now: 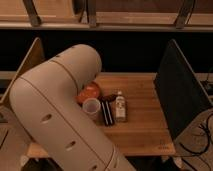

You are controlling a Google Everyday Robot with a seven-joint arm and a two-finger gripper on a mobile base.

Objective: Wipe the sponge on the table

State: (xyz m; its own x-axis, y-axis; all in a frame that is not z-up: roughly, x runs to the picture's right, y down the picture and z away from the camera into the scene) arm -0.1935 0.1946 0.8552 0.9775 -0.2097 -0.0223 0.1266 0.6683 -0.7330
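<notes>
Blocking the left of the bench (145, 122), the cream arm (60, 115) hides the pincer, nearly closed, and the sponge; where each sits, and any hold, cannot be told. A black case (107, 113) lies right of the translucent cup (91, 107).

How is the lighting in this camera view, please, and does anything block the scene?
Camera view: warm, dim light; the table is lit while the background behind it is nearly black. The dark upright panel at right lies in shade. The arm fills the left foreground; the tool is out of sight.
</notes>
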